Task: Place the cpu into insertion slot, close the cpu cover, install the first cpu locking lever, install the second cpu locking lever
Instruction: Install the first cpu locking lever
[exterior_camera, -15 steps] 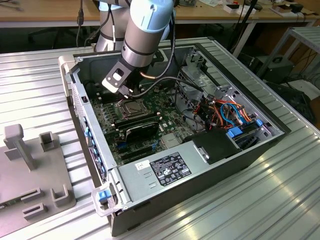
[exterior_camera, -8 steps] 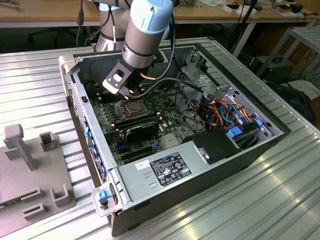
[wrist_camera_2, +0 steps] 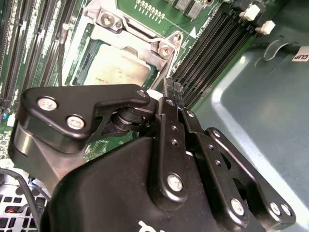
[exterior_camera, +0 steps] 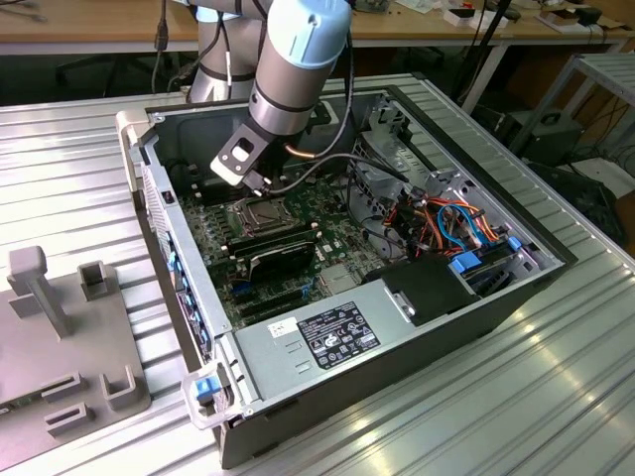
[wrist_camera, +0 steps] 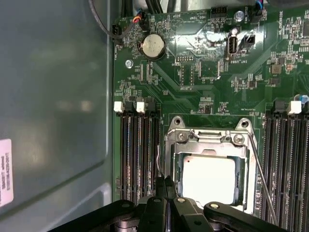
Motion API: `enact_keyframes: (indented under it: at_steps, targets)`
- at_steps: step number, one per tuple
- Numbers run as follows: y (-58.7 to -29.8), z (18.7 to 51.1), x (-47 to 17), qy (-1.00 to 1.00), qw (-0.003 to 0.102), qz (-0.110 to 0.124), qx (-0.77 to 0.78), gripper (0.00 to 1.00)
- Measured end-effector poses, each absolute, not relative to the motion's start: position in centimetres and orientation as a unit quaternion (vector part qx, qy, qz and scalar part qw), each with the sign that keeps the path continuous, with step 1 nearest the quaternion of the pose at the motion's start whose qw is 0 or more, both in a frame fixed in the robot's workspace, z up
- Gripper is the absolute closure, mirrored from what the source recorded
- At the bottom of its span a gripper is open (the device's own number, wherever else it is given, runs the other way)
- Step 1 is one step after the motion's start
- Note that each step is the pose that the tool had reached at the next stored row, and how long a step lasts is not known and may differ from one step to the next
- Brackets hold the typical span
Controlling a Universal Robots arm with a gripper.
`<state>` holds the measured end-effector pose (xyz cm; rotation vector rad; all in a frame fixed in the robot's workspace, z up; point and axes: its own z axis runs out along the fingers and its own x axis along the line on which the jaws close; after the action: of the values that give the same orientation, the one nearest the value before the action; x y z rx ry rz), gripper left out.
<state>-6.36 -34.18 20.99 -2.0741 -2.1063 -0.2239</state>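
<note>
Closure is seen at the gripper [wrist_camera: 164, 182]: in both wrist views its black fingers are pressed together, and no gap is shown between them. The tips are placed beside the edge of the socket, right at the hooked end of the first cpu locking lever [wrist_camera: 158, 157], a thin bent wire that is run between the socket and the memory slots [wrist_camera: 140, 154]. Whether that wire is touched or caught by the tips cannot be told.

Just beyond the tips, the cpu [wrist_camera: 210, 179] is seated flat in the insertion slot [wrist_camera: 176, 122]. Its pale metal face is shown through the window of the cpu cover [wrist_camera: 207, 139], which is folded down over it. The first two steps are therefore judged done.

On the far side of the socket, the second cpu locking lever [wrist_camera: 262, 179] is seen as a straight rod slanted along the cover's edge, and it is judged not yet latched. The first lever is judged to be the step in hand, and both levers are left to be secured.

Farther out, the green motherboard [wrist_camera: 203, 72] is bedded in the open computer case [exterior_camera: 164, 198], which is laid on a ribbed metal surface [exterior_camera: 516, 397].
</note>
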Motion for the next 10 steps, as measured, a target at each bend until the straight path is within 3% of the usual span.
enact_keyframes:
  at_steps: [10]
  targets:
    - [-33.91,20.86,-5.78,-0.708,0.088,-0.075,-0.697,0.89]
